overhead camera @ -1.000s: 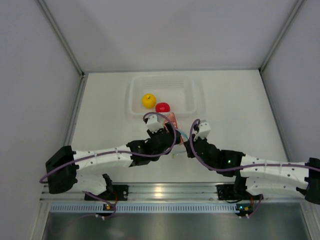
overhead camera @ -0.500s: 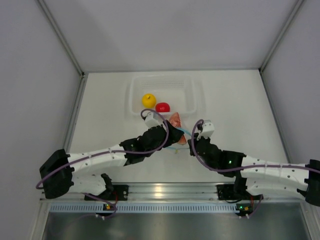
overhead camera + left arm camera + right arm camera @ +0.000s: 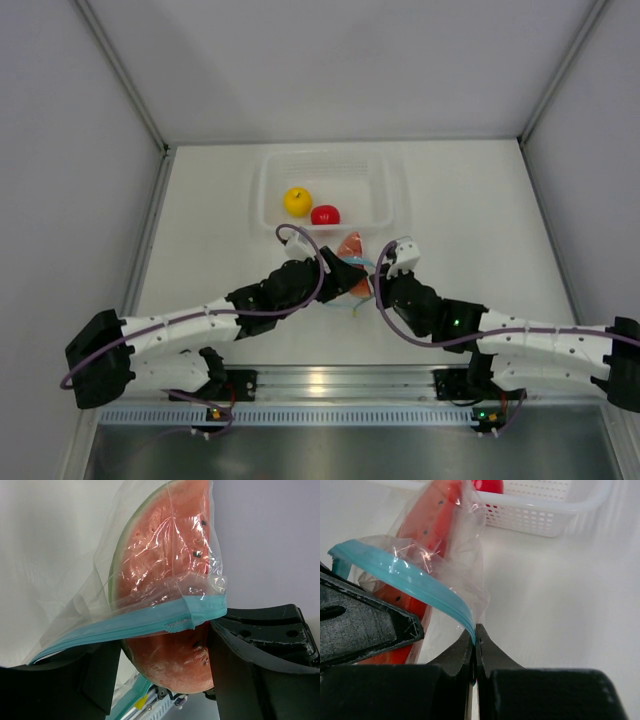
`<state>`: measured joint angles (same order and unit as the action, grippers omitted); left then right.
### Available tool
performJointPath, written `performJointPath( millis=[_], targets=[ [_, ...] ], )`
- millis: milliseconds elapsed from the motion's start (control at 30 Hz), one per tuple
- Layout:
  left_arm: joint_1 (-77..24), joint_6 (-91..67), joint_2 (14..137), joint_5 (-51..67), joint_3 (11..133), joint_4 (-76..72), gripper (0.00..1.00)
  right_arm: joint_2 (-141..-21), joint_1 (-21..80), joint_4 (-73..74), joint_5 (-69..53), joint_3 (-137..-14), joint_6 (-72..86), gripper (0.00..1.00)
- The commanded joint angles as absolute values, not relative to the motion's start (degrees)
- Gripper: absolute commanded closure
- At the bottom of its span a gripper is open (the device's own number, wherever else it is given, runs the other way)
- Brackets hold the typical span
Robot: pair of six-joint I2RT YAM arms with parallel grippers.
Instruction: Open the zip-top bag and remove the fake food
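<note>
Zip-top bag [image 3: 358, 262] sits just in front of the white basket [image 3: 380, 190], stretched between the left pincer [image 3: 345, 280] and the right pincer [image 3: 377, 285]; the yellow fruit [image 3: 297, 201] and red fruit [image 3: 325, 214] lie in the basket. From the left wrist, the watermelon slice [image 3: 165, 580] is half out of the mouth. Its free end is clamped between the widely spread left jaws, with the teal zip strip [image 3: 150, 622] draped across it. From the right wrist, the right pincer is pinched tight on that strip, bag and slice just beyond its tips on the basket side. To finish well, I judge the right should hold the rim firm while the left draws the slice straight out, without snagging plastic.
</note>
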<state>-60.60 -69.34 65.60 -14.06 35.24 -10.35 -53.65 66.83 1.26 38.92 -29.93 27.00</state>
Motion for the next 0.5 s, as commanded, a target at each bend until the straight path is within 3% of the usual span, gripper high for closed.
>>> performJointPath(
  millis=[0, 467],
  targets=[
    [-60.47, -70.31, 64.51, -10.38, 35.94, -16.00, 1.00, -55.45, 65.92, -7.02, 33.32, -31.46, 22.24, 1.00],
    [-60.21, -77.60, 63.98, -9.23, 31.73, -27.85, 1.00, -56.08, 65.92, -10.27, 37.36, -28.48, 26.45, 1.00]
  ],
)
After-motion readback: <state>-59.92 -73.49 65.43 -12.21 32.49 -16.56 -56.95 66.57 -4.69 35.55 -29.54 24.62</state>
